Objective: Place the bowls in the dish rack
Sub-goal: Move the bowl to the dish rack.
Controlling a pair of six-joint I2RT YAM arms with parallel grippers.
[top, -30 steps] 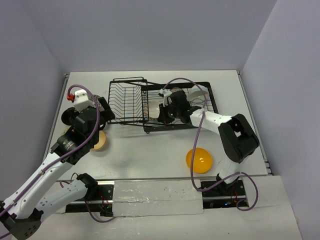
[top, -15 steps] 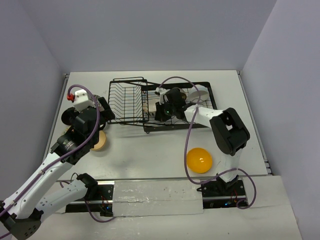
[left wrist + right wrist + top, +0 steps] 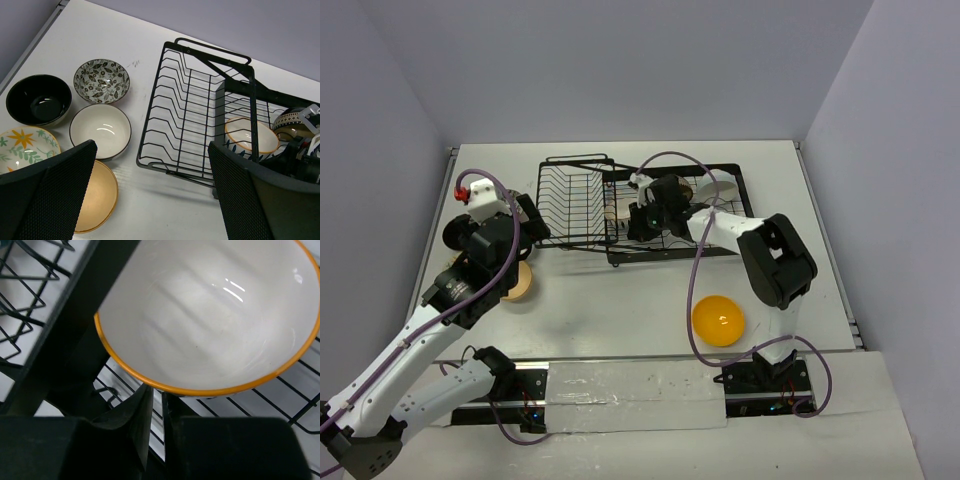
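left wrist view: at far left, five small round bowls (image 3: 100, 131) sit together on the white table (image 3: 620, 300). the left gripper (image 3: 150, 150) hangs above, jaws spread wide, holding nothing. centre, the large black wire dish rack (image 3: 575, 205). in its basket section the right gripper (image 3: 156, 390), jaws a slit apart, meets the rim of a white orange-rimmed bowl (image 3: 210, 315); whether it grips, i cannot tell. top external view: in front of the rack, a bright orange-yellow bowl (image 3: 719, 321) rests on the table.

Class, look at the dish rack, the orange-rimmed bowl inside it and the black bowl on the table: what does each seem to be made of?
Dish rack: thin black wire, likely coated metal.
Orange-rimmed bowl: glazed ceramic, judging by bright glossy reflections.
Black bowl: probably glazed ceramic too, shiny highlights inside.
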